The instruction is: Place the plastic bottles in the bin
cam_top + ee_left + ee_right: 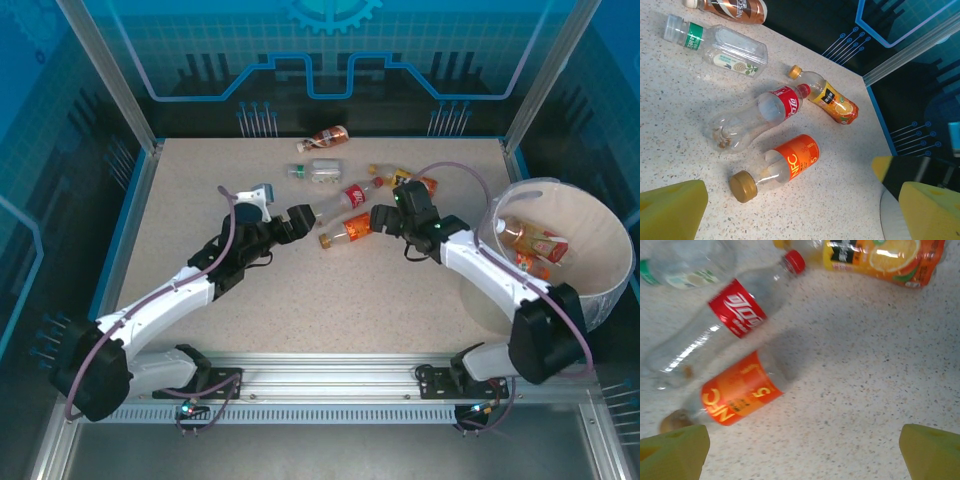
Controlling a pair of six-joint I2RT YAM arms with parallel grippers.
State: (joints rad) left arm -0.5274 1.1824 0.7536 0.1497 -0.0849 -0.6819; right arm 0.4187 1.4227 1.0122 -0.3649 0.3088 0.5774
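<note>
Speckled, stone-look desk (190,210). Left pincer (298,217): yellow pads wide apart, empty, at base of clear red-label bottle (345,198) lying flat. Orange-label bottle (347,230), gold cap, just beside it. Right pincer (382,221): pads apart, empty, near orange-label bottle. Far right: round translucent white bin (608,290), labelled bottles (530,245) inside.

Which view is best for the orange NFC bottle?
Left wrist: the NFC bottle lies whole and sharp, cap to base. Right wrist shows it blurred, with the label the clearest part. Top external shows it small, its base partly hidden by the right pincer.
</note>
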